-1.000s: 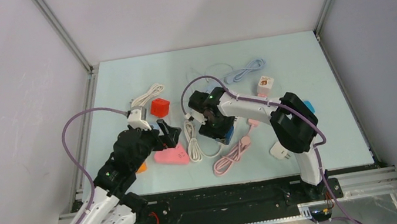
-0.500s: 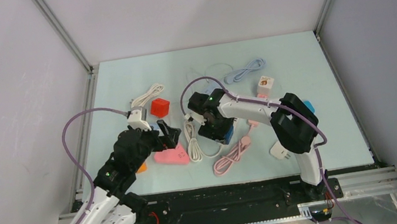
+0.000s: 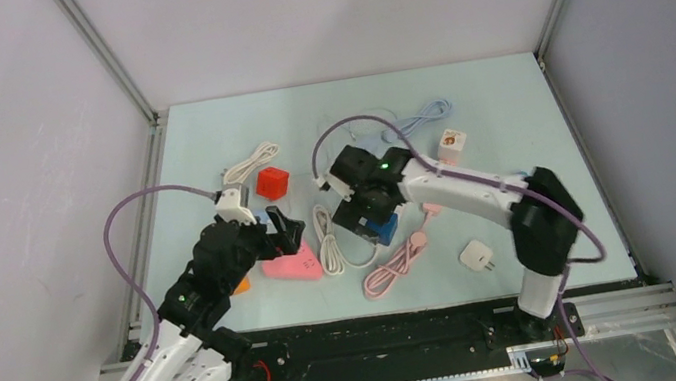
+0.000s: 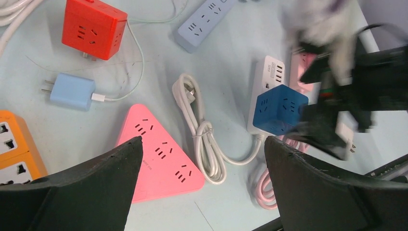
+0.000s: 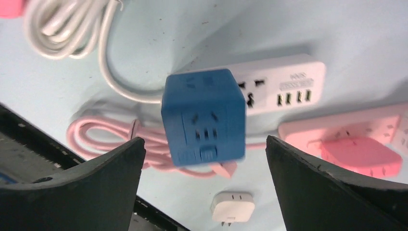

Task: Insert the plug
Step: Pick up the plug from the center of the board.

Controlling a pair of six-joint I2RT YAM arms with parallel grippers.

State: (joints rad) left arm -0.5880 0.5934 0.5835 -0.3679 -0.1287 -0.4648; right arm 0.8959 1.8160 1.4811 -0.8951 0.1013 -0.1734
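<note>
- Hovering over the glossy blue cube-shaped socket block point(image 5: 204, 118), the right claw point(image 5: 204, 144) has its two black fingers spread wide. One finger stands on each side of the cube and neither touches a face, so nothing is pinched.
- Directly under that claw, the cube sits on one end of the flat white power strip point(image 5: 281, 89). Its plug pins seem to point down into the strip, but they are hidden, so how deep they sit cannot be told.
- My judgement is that this open straddle suits closing on the cube's sides to press it home squarely. A tilted push could jam the pins.
- Beyond the right claw's fingertips lie a small white plastic wall charger point(image 5: 232, 207) and a loose pink cable point(image 5: 106, 134), both apart from the cube.
- The left claw point(image 4: 203, 139) is also spread wide and holds nothing. The pink triangular power strip point(image 4: 159, 161) lies beside one of its fingers, and this claw is probably just keeping clear of the work.
</note>
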